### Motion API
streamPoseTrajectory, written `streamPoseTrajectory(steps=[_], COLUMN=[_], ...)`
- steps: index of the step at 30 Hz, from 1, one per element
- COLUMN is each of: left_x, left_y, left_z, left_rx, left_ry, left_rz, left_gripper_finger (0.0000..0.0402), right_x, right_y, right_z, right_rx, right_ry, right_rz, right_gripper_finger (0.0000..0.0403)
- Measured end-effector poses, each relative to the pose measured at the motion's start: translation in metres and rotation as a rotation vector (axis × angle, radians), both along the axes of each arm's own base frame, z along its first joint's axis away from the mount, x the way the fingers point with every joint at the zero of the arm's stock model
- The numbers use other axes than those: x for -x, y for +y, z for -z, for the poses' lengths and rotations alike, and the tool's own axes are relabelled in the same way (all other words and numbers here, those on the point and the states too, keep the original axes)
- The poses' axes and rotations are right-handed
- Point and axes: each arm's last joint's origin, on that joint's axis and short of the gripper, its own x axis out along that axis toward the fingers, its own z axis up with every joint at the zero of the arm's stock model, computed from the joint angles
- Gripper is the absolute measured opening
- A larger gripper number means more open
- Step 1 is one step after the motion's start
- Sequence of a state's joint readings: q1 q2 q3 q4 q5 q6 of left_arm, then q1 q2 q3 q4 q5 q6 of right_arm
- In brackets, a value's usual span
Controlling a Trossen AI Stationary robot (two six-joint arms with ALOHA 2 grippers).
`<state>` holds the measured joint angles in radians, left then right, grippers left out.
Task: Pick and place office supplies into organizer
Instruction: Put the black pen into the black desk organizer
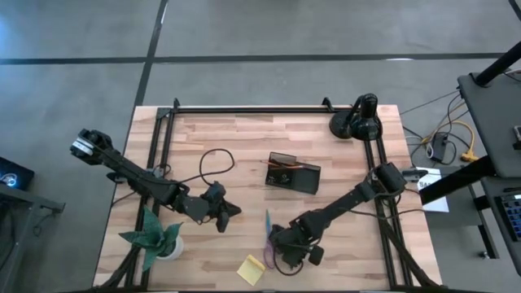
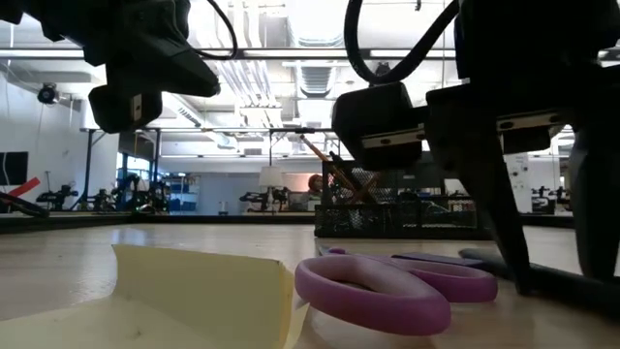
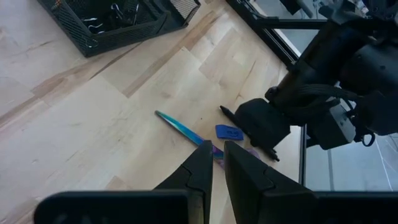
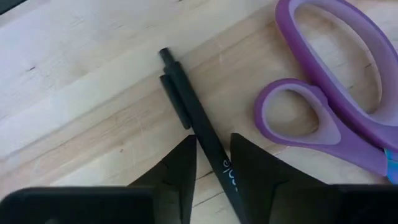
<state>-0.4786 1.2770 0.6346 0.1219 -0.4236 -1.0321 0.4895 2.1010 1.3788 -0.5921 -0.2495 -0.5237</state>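
Wooden table [image 1: 244,146] bears organizer [image 1: 293,172] holding orange pencils [image 1: 281,166] and clips [image 3: 118,11].

the black pen [image 4: 198,127] runs between the right gripper [image 4: 211,163] fingers, and its lower end is hidden behind them. the purple-handled scissors [image 4: 329,93] are cut off by the right wrist picture's edge; in the high view the right arm covers most of them, leaving the blade and part of the handle visible. in the low view the sticky-note pad [image 2: 203,291] is cut off at the frame edge. the contents of the organizer [image 1: 293,173] are too small to identify from above. whether the right gripper's fingers touch the pen cannot be determined.
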Motion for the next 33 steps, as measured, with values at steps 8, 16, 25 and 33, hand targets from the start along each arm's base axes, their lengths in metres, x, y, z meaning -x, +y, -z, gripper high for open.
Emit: streamPoseTrajectory(steps=[8, 16, 25, 33], left_x=[0.0, 0.0, 0.0, 0.0], left_y=[0.0, 0.0, 0.0, 0.0], left_z=[0.0, 0.0, 0.0, 0.0], left_rx=[0.0, 0.0, 0.0, -0.004], left_ry=[0.0, 0.0, -0.001, 0.004], left_rz=[0.001, 0.001, 0.001, 0.001], left_gripper_finger=[0.0025, 0.0025, 0.0025, 0.0025], right_x=[0.001, 0.002, -0.008, 0.007], right_y=[-0.002, -0.007, -0.037, -0.112], right_z=[0.001, -0.012, -0.098, -0.146], right_rx=[0.03, 0.017, -0.063, -0.032], right_ry=[0.017, 0.041, -0.415, -0.966], right_rz=[0.039, 0.272, 0.92, 1.527], right_gripper_finger=[0.0039, 0.0017, 0.0014, 0.0014])
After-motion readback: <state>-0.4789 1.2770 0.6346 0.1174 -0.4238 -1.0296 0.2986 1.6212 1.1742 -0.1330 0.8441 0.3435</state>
